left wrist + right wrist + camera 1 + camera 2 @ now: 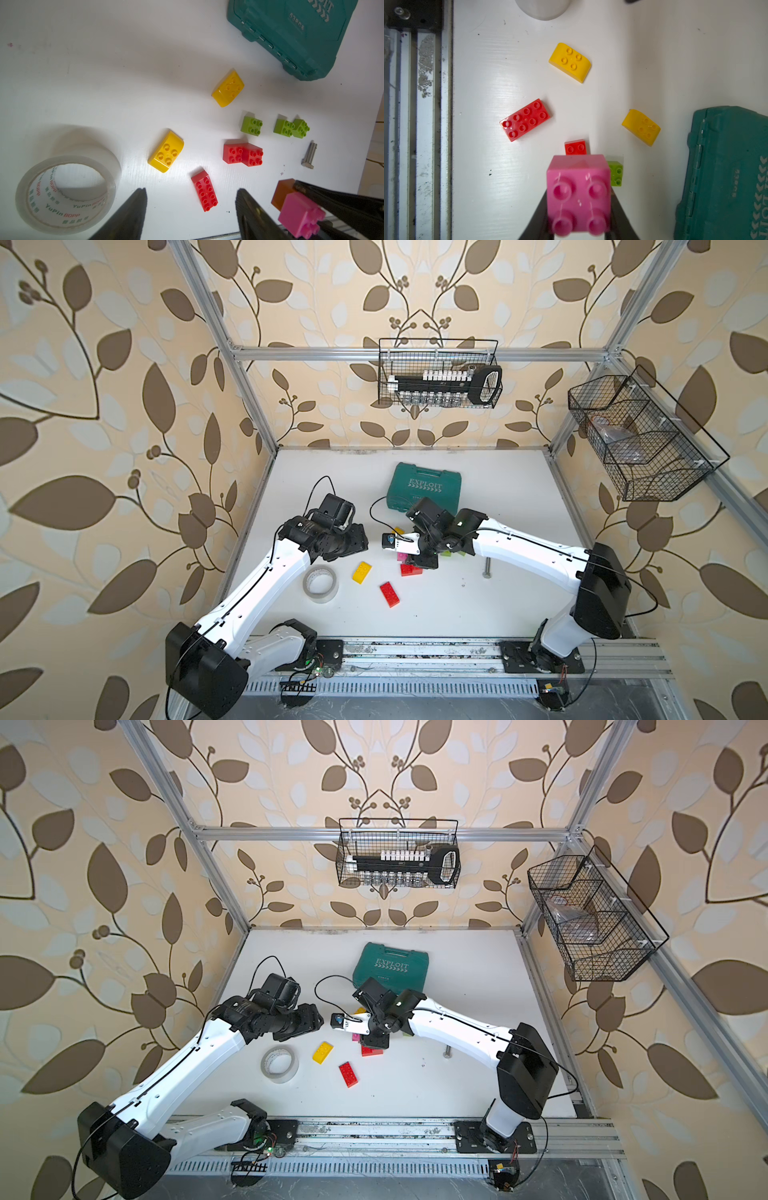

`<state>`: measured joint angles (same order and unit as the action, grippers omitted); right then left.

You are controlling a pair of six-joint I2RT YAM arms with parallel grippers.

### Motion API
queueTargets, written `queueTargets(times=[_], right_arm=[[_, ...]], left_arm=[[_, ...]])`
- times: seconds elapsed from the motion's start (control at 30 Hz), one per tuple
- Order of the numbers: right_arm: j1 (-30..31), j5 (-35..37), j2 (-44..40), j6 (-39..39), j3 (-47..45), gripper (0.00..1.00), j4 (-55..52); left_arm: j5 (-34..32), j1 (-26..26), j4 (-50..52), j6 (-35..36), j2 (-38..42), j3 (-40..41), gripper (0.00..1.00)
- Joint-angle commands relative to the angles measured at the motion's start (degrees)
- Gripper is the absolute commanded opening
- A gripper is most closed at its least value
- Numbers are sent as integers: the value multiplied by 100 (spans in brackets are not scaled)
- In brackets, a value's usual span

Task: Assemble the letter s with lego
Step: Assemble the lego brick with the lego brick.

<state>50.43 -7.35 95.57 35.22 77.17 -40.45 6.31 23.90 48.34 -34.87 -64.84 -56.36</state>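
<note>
My right gripper (579,193) is shut on a pink square brick (578,195), studs facing its camera. In the left wrist view that pink brick (299,212) sits against a brown brick (282,193); whether the two are joined I cannot tell. My left gripper (191,192) hangs open over the table, above a long red brick (204,193). On the table lie two yellow bricks (166,152) (228,88), two joined red squares (243,153) and three green squares (251,126). In both top views the right gripper covers most of the cluster.
A roll of clear tape (320,583) lies near the left arm. A green tool case (426,489) sits behind the bricks. A grey bolt (487,568) lies to their right. Wire baskets (440,373) hang on the back and right walls. A metal rail (415,655) runs along the front edge.
</note>
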Motion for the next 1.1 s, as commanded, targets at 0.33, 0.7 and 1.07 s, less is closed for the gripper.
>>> queueTargets(times=[0.33, 0.7, 1.07], right_arm=[[-458, -599, 748, 1114, 255, 16, -420], [-466, -630, 1068, 1452, 411, 14, -640], [-447, -681, 1209, 1496, 416, 13, -579]], left_arm=[[679, -104, -429, 493, -37, 41, 72], [629, -193, -186, 498, 155, -95, 72], [574, -254, -97, 453, 288, -103, 72]])
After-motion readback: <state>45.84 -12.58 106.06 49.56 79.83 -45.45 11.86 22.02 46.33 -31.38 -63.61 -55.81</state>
